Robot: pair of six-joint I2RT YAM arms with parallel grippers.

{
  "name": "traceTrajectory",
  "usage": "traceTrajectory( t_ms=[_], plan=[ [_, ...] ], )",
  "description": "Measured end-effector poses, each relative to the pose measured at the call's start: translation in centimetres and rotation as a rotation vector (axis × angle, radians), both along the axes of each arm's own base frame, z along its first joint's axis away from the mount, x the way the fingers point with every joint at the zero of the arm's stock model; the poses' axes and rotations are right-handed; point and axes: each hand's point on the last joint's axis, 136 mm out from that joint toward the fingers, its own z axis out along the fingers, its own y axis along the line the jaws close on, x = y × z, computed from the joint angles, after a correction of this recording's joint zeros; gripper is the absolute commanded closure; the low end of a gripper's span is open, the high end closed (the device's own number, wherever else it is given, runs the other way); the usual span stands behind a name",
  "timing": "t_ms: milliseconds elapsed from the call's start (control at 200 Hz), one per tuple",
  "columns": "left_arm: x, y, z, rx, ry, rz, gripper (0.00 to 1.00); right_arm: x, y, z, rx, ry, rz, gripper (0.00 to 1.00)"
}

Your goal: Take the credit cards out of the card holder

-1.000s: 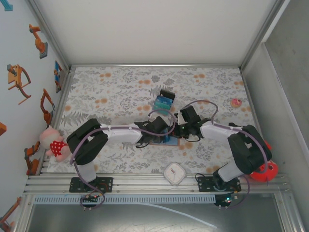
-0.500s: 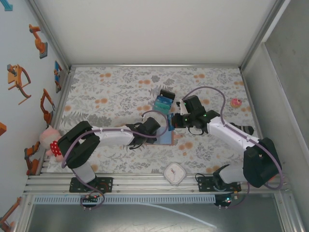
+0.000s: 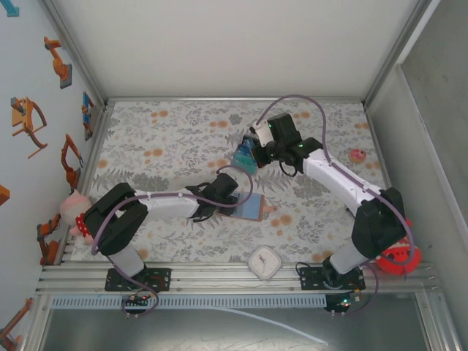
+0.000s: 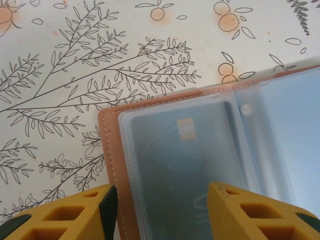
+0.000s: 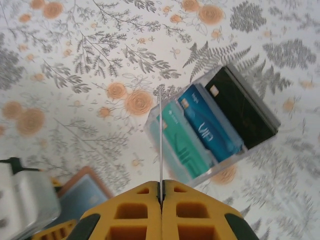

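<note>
Now R gripper (image 5: 161,184) pinches credit card (image 5: 159,140) edge-on; L gripper (image 4: 161,192) spread over card holder (image 4: 111,150).

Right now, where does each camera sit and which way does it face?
Top external: above and behind the bases, looking down on the floral table; left arm and right arm both show.
Left wrist: on the left arm, looking down at the open card holder; the left gripper shows below, yellow fingers apart.
Right wrist: on the right arm, looking down at teal, blue and black credit cards; the right gripper pinches an edge-on card.
Shared: the card holder appears in all three.
</note>
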Motion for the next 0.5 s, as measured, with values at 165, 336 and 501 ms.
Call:
traceTrajectory(
  t_ms=[165,336,501],
  plan=[
    [0.1,0.0,0.5,-0.017,-0.006,0.003,0.41,2.2,0.5,-2.5,-0.118,-0.040,0.087,1.00],
    [0.2,0.1,2.3,-0.060,-0.030,0.013,0.36,4.1,0.4,-4.3,-0.197,-0.061,0.151,1.00],
    [0.0,0.6,4.8,-0.121,-0.068,0.039,0.26,5.7,0.2,-4.2,-0.230,-0.095,0.188,1.00]
  ],
)
